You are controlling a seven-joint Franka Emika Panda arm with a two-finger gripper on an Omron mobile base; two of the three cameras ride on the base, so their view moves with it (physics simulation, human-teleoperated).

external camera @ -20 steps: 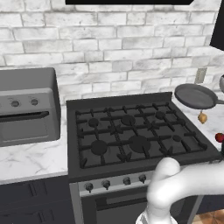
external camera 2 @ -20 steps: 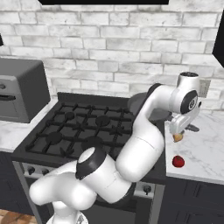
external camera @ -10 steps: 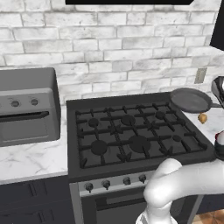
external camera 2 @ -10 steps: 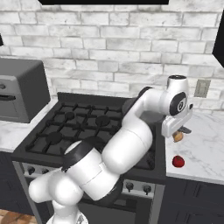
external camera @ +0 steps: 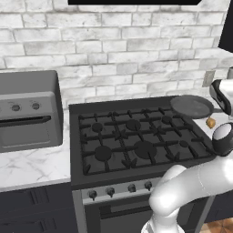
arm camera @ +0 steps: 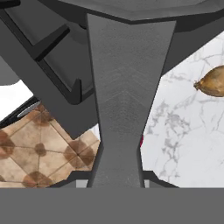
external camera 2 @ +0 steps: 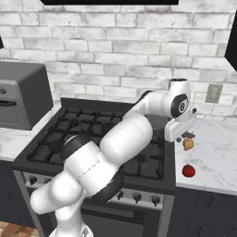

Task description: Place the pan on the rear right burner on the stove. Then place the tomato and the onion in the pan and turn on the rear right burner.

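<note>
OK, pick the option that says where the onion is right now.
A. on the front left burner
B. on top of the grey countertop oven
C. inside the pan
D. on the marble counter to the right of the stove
D: the onion lies on the white marble counter beside the stove, a little behind the tomato, while the pan is carried by its handle over the stove's rear right corner.

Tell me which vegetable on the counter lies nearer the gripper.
The onion, just below the gripper holding the pan; the tomato sits farther forward.
</note>
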